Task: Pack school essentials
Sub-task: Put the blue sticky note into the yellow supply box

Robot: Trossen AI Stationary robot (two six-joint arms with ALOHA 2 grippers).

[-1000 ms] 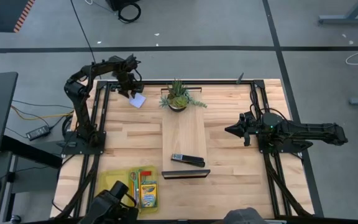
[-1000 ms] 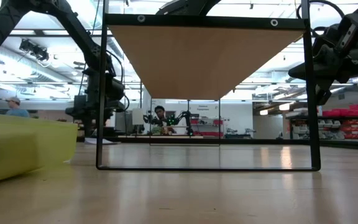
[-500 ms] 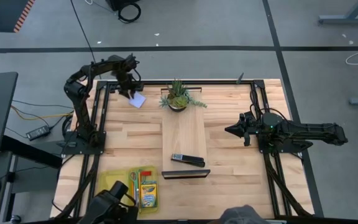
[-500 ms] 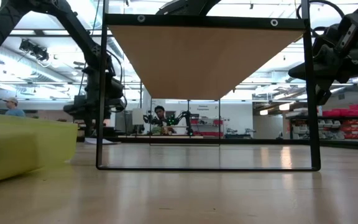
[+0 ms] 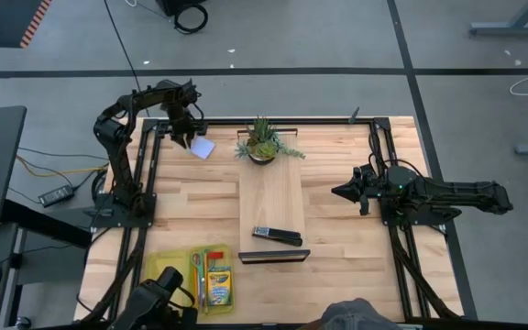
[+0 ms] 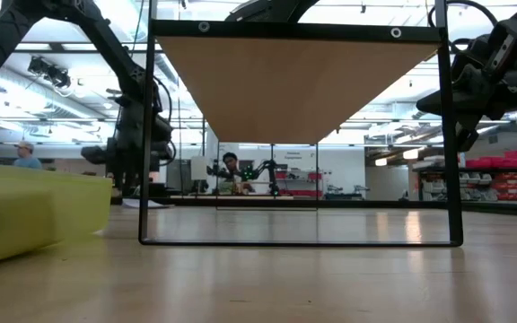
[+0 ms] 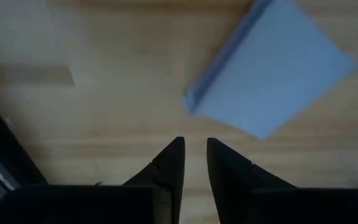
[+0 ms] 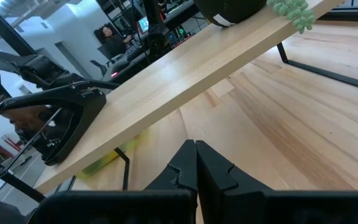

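Observation:
The pale blue-white note pad lies flat on the table near the far left corner, and it shows in the upper right part of the left wrist view. My left gripper hovers just left of it, pointing down. Its fingers are open by a narrow gap and touch nothing. The yellow-green crayon box and green-handled scissors lie in a yellow tray at the near left. My right gripper waits shut at the table's right, off the table top. I cannot make out the pen, pencil or eraser.
A raised wooden shelf on a black frame spans the table's middle. It carries a small potted plant at its far end and a black stapler-like bar near its front. Bare table shows on both sides of the shelf. A person sits in the room behind.
My left gripper has drifted a little toward the table's left edge, away from above the note pad. The note pad has stayed where it lay.

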